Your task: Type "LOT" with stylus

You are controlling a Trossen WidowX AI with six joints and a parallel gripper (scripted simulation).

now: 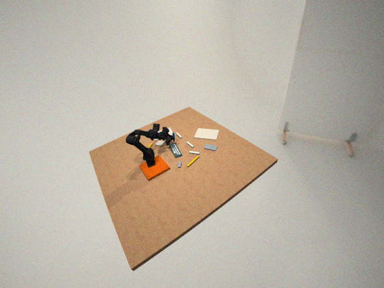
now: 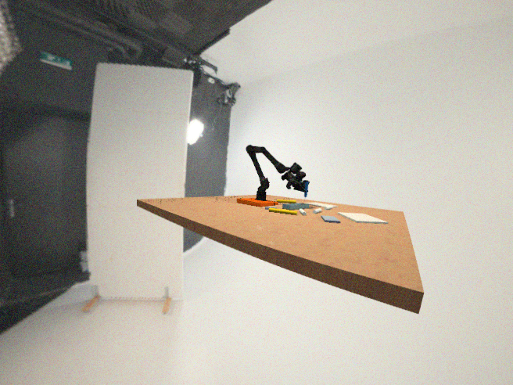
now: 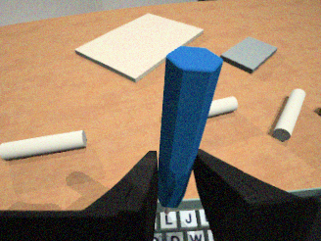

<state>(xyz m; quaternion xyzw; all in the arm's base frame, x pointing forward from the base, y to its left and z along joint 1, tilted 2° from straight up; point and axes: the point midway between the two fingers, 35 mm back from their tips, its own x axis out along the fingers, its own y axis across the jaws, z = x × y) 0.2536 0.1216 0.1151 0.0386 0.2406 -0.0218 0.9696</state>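
Observation:
My gripper (image 1: 172,140) (image 2: 305,189) (image 3: 174,158) is shut on the blue stylus (image 1: 173,135) (image 2: 306,187) (image 3: 187,105). The stylus is a blue six-sided rod, and it stands nearly upright between the fingers. The keyboard (image 1: 175,150) (image 2: 292,206) (image 3: 188,218) lies below, dark teal with white lettered keys. In the exterior view a gap shows between the stylus's lower end and the keyboard. In the wrist view the lower end appears just above the L key (image 3: 168,219), with J beside it. The fingers hide most other keys, and O and T cannot be made out there.
Three white cylinders (image 3: 44,145) (image 3: 223,107) (image 3: 291,115) lie beyond the keyboard. Farther out are a cream panel (image 1: 206,133) (image 3: 139,44) and a grey slab (image 1: 211,147) (image 3: 250,53). A yellow bar (image 1: 192,161) and a small grey block (image 1: 179,164) lie near the keyboard's other end.

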